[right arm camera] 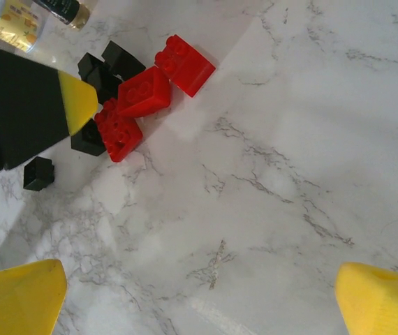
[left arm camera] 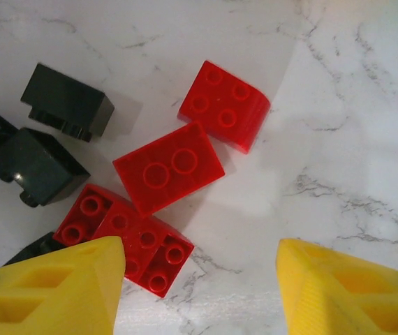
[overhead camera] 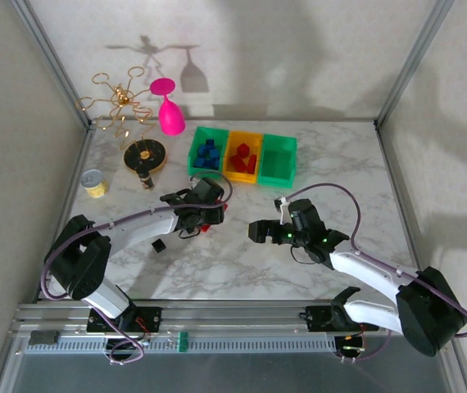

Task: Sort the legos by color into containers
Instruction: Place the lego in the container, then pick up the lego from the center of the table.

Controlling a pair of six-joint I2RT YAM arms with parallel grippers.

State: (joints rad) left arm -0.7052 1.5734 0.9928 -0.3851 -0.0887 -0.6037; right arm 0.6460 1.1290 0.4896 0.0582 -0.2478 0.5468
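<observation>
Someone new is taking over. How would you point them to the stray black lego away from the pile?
Find the left arm reaching across the marble table. Red and black legos cluster beneath its hand. The stray black lego lies alone beside the white forearm, nearer the bases, touching nothing.

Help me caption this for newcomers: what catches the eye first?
The red legos clustered on the white marble table, black legos beside them, right below the open left gripper. Behind them stands a bright row of containers, green, yellow-orange, green, and an upturned pink wine glass at the back left.
</observation>
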